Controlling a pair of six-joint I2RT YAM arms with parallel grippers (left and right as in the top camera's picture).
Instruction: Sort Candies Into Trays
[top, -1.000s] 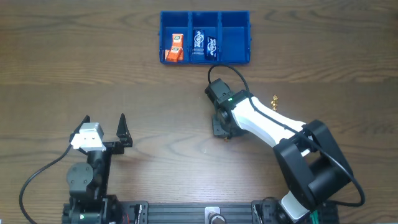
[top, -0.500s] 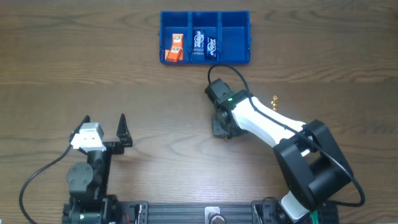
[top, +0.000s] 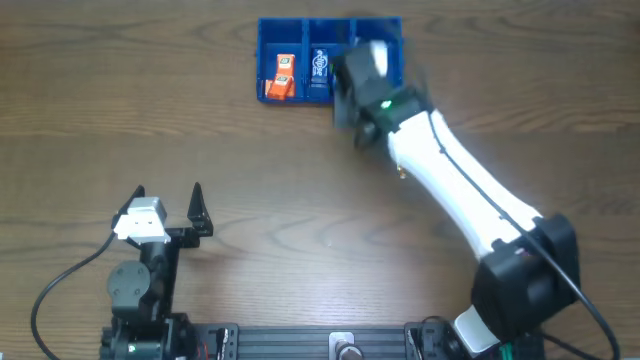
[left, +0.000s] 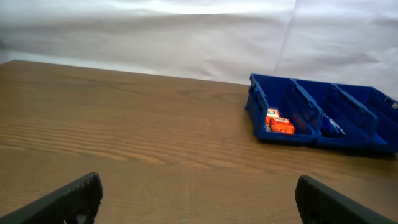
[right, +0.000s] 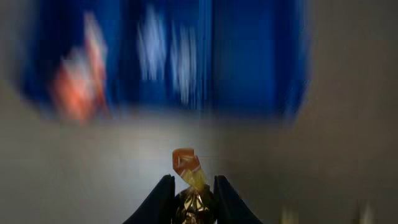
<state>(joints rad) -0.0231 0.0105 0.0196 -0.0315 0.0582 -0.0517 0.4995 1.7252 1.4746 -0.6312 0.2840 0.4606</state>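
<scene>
Orange candies lie in the left bin of the tray in the top view, and blue candies lie in the middle bin. The right arm stretches to the tray's near edge. The left gripper sits low at the left, well apart from the tray, fingers spread. In the left wrist view those fingers stand wide with nothing between them, and the tray is far off. In the right wrist view the right gripper pinches a gold candy, with the tray ahead of it.
</scene>
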